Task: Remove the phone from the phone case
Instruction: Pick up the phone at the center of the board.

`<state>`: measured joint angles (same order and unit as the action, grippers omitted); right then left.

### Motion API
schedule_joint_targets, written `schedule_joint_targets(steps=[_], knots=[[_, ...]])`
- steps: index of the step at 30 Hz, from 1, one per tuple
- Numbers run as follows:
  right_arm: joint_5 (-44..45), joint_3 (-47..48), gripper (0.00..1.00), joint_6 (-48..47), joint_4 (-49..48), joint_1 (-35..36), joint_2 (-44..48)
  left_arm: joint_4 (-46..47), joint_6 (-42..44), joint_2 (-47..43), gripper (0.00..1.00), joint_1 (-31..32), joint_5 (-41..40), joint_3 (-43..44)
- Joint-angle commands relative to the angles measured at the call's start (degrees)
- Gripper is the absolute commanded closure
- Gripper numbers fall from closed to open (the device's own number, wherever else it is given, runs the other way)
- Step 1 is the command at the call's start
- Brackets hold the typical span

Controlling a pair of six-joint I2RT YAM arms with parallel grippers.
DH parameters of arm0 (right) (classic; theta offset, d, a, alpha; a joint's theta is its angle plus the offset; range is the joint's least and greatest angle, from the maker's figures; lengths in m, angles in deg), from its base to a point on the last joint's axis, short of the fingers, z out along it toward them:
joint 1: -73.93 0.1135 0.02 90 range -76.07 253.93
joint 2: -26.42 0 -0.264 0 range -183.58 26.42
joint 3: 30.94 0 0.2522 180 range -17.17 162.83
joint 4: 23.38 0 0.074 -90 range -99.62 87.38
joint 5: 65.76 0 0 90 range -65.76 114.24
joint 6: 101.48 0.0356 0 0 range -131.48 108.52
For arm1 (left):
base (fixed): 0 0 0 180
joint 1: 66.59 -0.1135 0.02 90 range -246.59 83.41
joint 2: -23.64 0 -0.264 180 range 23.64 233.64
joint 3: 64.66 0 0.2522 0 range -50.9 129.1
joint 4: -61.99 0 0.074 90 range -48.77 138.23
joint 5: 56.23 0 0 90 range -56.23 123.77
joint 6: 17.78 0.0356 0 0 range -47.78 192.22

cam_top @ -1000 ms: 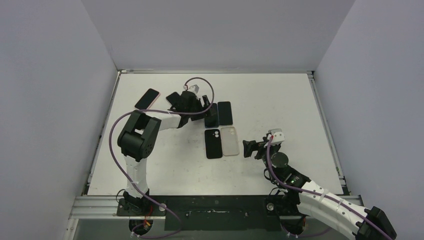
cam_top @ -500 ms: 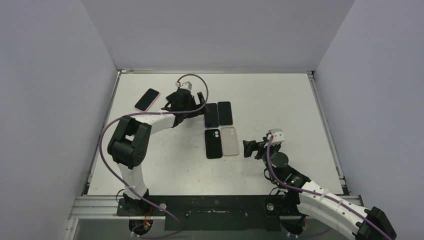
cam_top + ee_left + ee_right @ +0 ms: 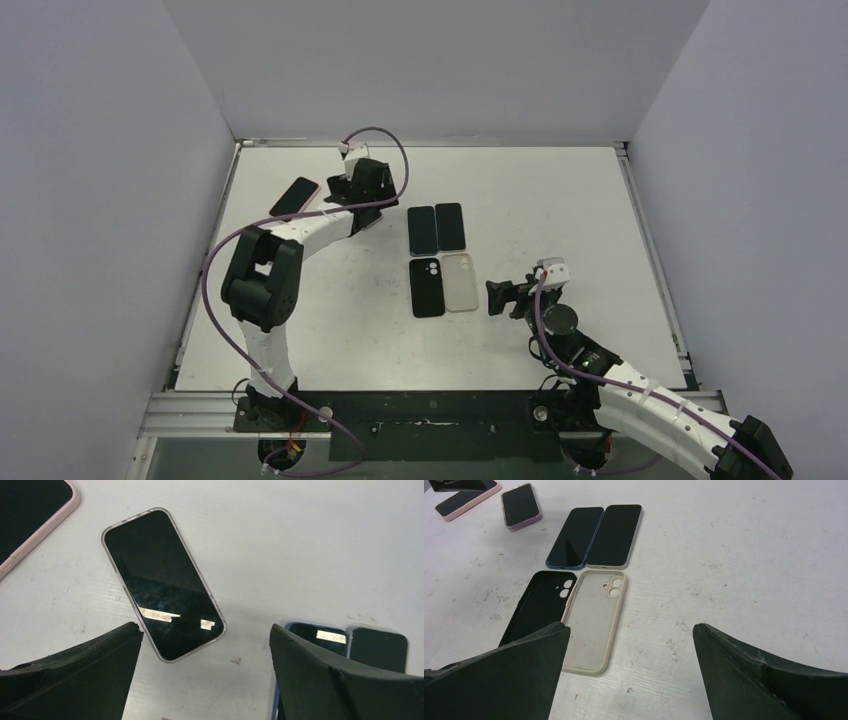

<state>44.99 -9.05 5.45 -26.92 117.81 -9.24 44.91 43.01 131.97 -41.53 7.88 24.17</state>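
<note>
A scuffed matte white table (image 3: 560, 200) sits between pale grey walls; nearest, the right gripper (image 3: 497, 297) hovers with jaws wide apart and empty, just beside an empty beige soft-looking case (image 3: 594, 625) and an empty matte black case (image 3: 541, 607), both hollow side up. Beyond lie a bare blue-edged phone (image 3: 575, 536) and a bare silver-edged phone (image 3: 615, 528), glossy slabs side by side. Farthest, the left gripper (image 3: 205, 630), jaws apart and empty, hangs over a glossy phone in a thin lilac case (image 3: 162, 582) lying screen up, a pink-cased phone (image 3: 30, 520) past it; this looks like the approach, calling for a descent to pinch its long edges and peel the flexible rim.
</note>
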Motion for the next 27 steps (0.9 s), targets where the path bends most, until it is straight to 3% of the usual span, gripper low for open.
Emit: schedule_joint_targets(steps=[1, 8, 13, 27], knots=[[-0.48, 1.37, 0.0, -0.24, -1.38, -0.54, 0.19, -3.55, 2.17, 6.0, 0.03, -0.1, -6.76, 5.71], [-0.36, 1.31, 0.0, -0.32, -0.87, -0.86, 0.57, -9.44, 2.19, 13.99, 0.03, -0.1, -10.64, 14.33], [-0.92, 1.37, 0.0, -0.23, -1.14, -0.99, 0.09, -8.62, 1.29, 13.64, 0.03, -0.42, -11.7, 11.72], [-1.5, 1.44, 0.0, -0.23, -1.57, -1.16, -0.61, -7.32, -3.34, 12.14, 0.03, -3.52, -4.4, 5.94]])
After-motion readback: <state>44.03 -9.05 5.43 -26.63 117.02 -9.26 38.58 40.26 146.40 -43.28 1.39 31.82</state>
